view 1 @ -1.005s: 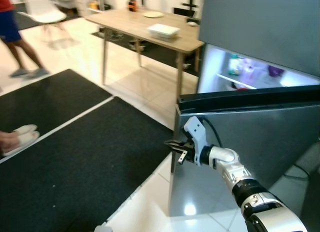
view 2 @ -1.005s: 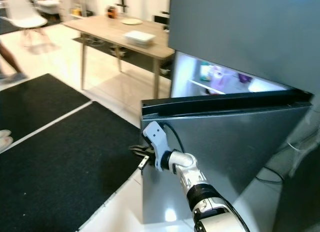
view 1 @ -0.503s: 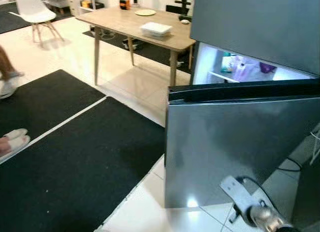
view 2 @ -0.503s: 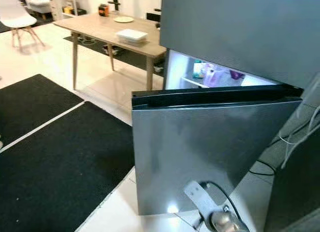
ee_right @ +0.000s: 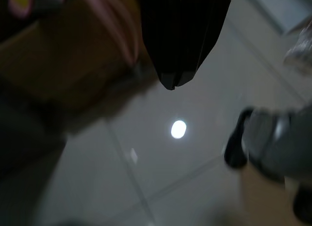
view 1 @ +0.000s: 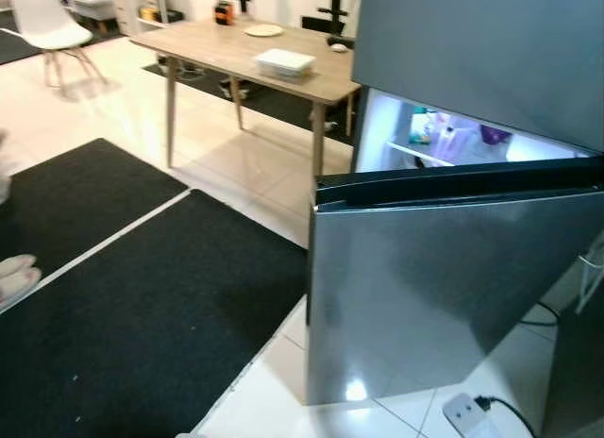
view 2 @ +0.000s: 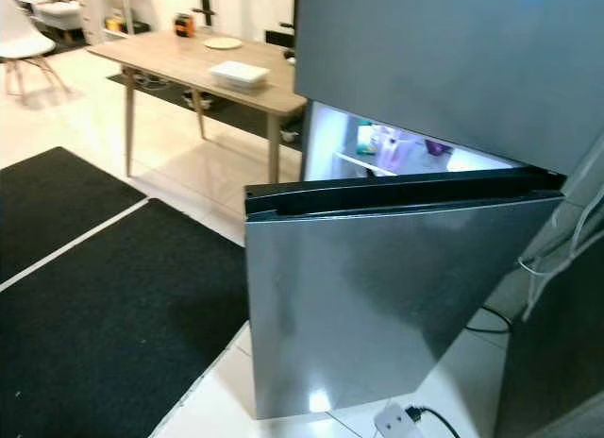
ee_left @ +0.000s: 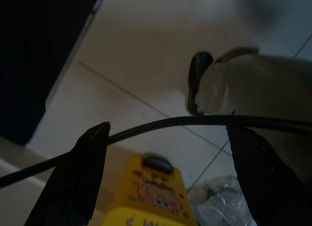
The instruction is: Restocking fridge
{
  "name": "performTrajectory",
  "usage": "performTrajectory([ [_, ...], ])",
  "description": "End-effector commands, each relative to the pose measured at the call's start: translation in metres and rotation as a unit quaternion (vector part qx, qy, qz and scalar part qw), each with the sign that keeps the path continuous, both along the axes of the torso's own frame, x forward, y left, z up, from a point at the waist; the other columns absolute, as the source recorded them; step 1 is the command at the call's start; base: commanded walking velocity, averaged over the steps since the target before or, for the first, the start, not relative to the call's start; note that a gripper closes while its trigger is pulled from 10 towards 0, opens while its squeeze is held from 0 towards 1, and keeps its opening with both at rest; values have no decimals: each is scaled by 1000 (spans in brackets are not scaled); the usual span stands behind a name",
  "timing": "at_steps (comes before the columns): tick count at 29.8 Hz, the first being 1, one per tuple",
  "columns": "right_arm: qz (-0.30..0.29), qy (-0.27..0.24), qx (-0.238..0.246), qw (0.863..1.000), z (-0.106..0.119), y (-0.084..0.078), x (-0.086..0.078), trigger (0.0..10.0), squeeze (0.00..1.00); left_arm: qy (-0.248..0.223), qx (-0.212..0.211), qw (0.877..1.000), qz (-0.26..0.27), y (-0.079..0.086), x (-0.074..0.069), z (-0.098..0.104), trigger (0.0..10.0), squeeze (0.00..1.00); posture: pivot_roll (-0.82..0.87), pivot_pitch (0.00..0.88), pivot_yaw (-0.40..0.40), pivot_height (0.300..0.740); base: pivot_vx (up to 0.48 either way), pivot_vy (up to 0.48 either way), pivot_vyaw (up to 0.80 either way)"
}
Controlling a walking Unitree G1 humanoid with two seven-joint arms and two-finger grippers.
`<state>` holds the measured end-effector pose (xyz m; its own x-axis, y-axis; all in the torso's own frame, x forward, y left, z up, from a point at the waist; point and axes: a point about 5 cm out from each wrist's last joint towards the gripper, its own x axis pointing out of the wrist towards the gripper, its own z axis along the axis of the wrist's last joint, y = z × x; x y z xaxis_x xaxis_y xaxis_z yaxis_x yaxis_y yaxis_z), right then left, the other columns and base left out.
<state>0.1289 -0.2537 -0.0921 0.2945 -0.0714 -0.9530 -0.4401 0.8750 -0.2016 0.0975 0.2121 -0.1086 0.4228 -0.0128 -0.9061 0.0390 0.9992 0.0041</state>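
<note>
You are looking at the fridge [view 1: 453, 287] with its lower door [view 2: 377, 306] swung partly out toward you, its long top edge running across the view and the lit shelves [view 1: 444, 141] with bottles showing in the gap behind it. The left tool [ee_left: 165, 177] is hanging low with its two fingers [ee_left: 78, 182] spread apart, pointing down at a yellow carton [ee_left: 153, 197] and a clear wrapped pack [ee_left: 219, 197] near the floor. The right tool [ee_right: 178, 41] is hanging over the tiles with fingers pressed together. Stock lies below the left tool, so the left arm seems nearer; the door gap opens on your left. A wooden worktop [view 1: 236, 51] stands well apart behind.
</note>
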Motion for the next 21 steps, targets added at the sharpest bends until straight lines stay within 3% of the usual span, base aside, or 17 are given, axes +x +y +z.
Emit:
performTrajectory([
  [1,-16,17,-5,1000,-2,-4,-9,10000,0,4,-12,1000,-11,-6,-2,-1,10000,0,-65,0,-36,740,311,0,0],
  [6,-32,28,-9,999,-5,-8,-22,10000,0,5,-12,1000,-12,-5,-2,-1,10000,0,-65,0,-36,740,312,0,0],
  [18,-64,11,-7,998,-4,-9,-20,10000,0,1,-13,1000,-9,-5,-1,-1,10000,0,-70,0,-31,740,303,0,0],
  [21,-89,-5,-1,996,-2,-12,-17,10000,0,-1,-11,1000,-4,-5,0,-1,10000,0,-70,0,-31,740,0,0,0],
])
